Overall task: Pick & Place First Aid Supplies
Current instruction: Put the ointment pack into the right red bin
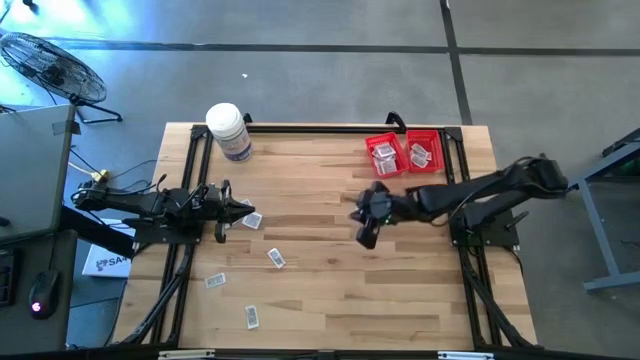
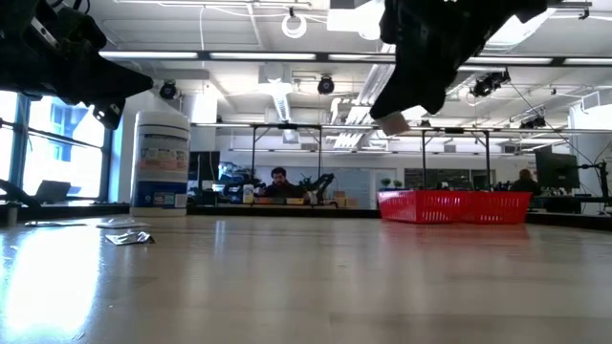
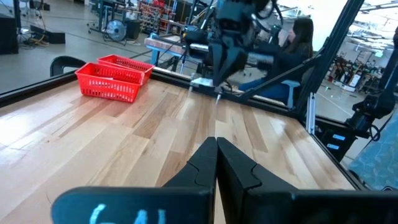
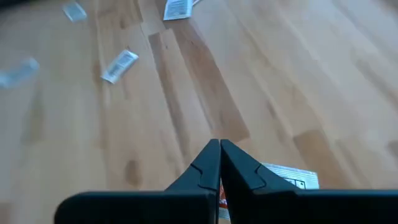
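Note:
My right gripper (image 1: pixel 363 238) hangs above the middle of the table, shut on a small white first aid packet (image 4: pixel 291 177) that shows red print. The low view shows that packet (image 2: pixel 392 124) high above the wood. Several more packets lie flat on the table's left half (image 1: pixel 276 258), (image 1: pixel 215 281), (image 1: pixel 252 317), and one (image 1: pixel 250 221) lies right by my left gripper (image 1: pixel 240 207). My left gripper stays shut and level at the left edge, holding nothing. Two red mesh baskets (image 1: pixel 403 153) with packets inside stand at the far right. My right gripper pinches the packet at one edge (image 4: pixel 267 177) between its two shut fingers, coming at it slanting down from the table's right side. The fingers hide the exact spot. The packet sticks out to one side below the fingertips, lifted clear of the table.
A large white bottle (image 1: pixel 229 130) with a purple label stands at the far left. A black frame runs along the table's edges (image 1: pixel 320 127). Bare wood lies between the loose packets and the baskets. People sit at desks in the room beyond the table.

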Controlling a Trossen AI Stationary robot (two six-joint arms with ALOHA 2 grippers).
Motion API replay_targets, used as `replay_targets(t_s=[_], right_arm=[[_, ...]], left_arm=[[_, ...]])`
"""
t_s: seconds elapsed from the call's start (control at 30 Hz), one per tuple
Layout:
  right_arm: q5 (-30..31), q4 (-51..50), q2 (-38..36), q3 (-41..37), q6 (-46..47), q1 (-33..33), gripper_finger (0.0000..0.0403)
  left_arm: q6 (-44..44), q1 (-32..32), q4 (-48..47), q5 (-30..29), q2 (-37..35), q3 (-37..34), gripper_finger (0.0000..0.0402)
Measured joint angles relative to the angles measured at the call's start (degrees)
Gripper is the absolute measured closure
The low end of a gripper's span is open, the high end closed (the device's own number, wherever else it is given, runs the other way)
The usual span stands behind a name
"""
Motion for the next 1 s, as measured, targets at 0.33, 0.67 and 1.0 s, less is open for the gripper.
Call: replay_targets(t_s=[0.33, 0.67, 1.0], right_arm=[[-2.92, -9.09, -7.52, 0.00, 4.38, -8.12, 0.0402], [8.73, -14.88, -8.51, -2.19, 0.71, -29.79, 0.0402], [8.88, -2.94, -8.50, -13.37, -2.35, -50.51, 0.0403]], left_arm=[[-0.01, 0.00, 0.01, -0.01, -0.01, 0.00, 0.0401], [-0.01, 0.00, 0.01, -0.02, -0.01, 0.00, 0.0401], [-0.01, 0.00, 0.01, -0.02, -0.02, 0.00, 0.0401]])
